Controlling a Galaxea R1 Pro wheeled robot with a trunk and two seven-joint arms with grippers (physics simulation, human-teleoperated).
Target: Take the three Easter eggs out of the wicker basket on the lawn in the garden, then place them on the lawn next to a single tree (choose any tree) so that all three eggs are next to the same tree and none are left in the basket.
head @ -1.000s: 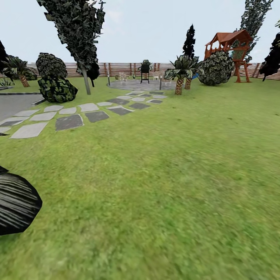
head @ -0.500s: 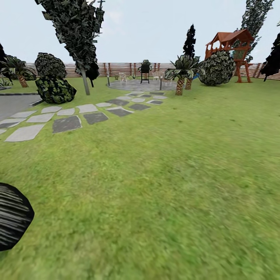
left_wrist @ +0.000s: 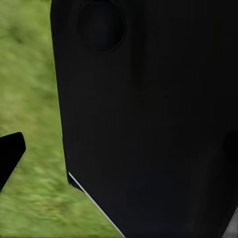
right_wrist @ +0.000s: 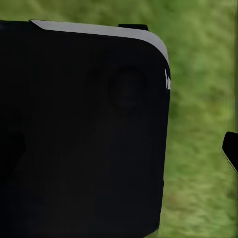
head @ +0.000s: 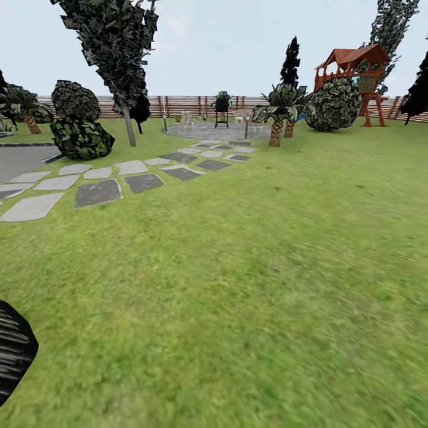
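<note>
Lawn: wide mottled green grass lawn (head: 255, 279), spreading from the foreground to the brown slatted fence (head: 184, 104).
Tree: tall tree with pale grey-beige trunk and dark shard-like foliage (head: 119, 53), rooted on the lawn just left of the stepping stones' far end.
Path: flat grey stepping stones (head: 98, 192), irregular slabs curving toward the round grey stone patio (head: 208, 129).
Playhouse: red-brown wooden play tower (head: 355, 74), far right of the patio, behind a round dark bush (head: 333, 104).
Palm: short scaly-trunked palm (head: 276, 113), right of the patio.
Wrist views: blurred grass behind large black robot housing (left_wrist: 148, 119); finger tips wide apart at the side edges, so both jaws are open.
Eggs, basket: cannot tell where.
</note>
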